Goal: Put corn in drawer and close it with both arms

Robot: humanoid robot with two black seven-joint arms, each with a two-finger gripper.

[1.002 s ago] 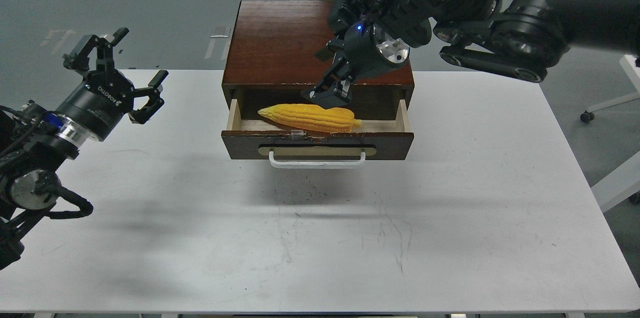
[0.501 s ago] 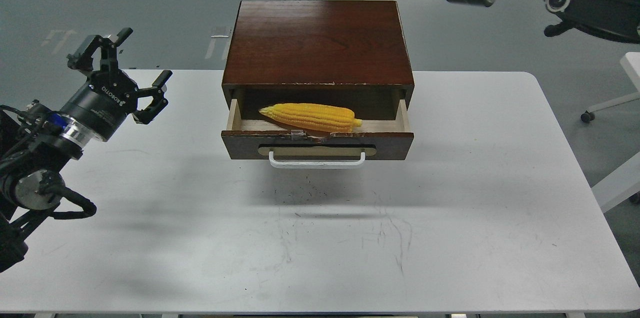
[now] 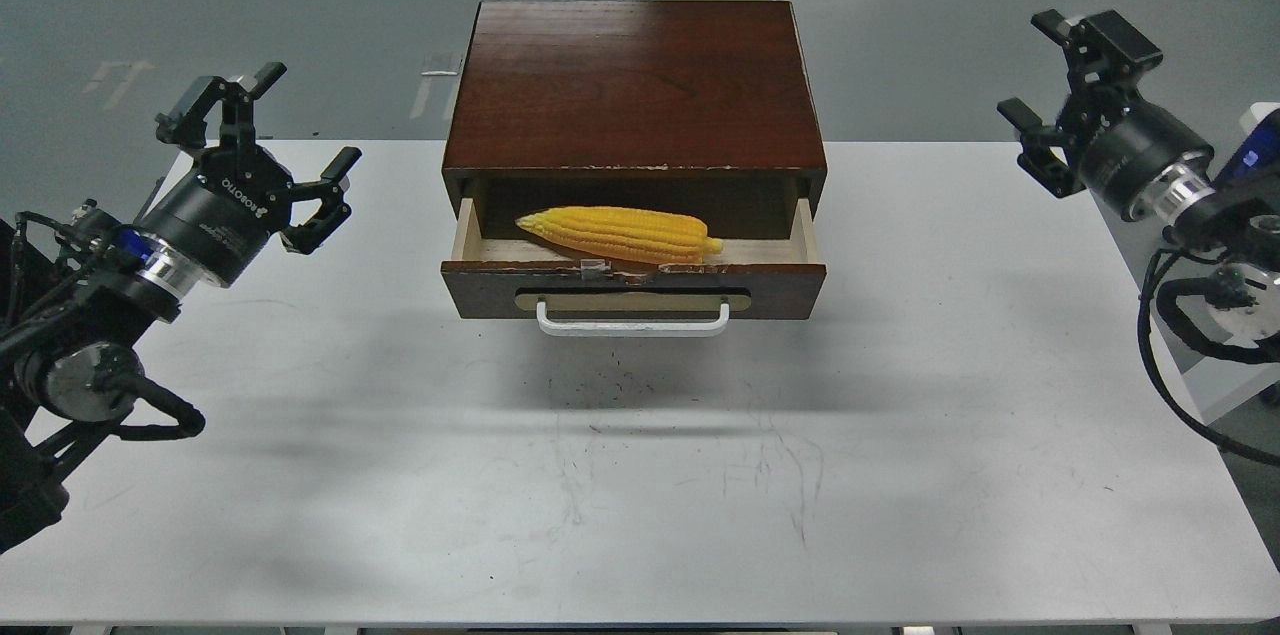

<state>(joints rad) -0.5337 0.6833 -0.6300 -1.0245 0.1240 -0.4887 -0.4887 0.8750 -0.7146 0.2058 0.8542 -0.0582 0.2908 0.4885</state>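
The yellow corn (image 3: 620,234) lies lengthwise inside the open drawer (image 3: 634,287), tip to the left. The drawer has a dark brown front with a white bar handle (image 3: 633,321) and is pulled out of the brown wooden cabinet (image 3: 634,85). My left gripper (image 3: 262,140) is open and empty, above the table's left side, well left of the drawer. My right gripper (image 3: 1062,85) is open and empty, above the table's far right corner, well right of the drawer.
The white table (image 3: 640,475) carries the cabinet at its back middle. A white piece of furniture (image 3: 1235,365) stands just off the table's right edge, behind my right arm. Grey floor lies beyond the table.
My right arm has swung away from above the drawer, up and then out to the right side, gripper empty. The corn stays in the drawer. My left gripper moved slightly to the right.
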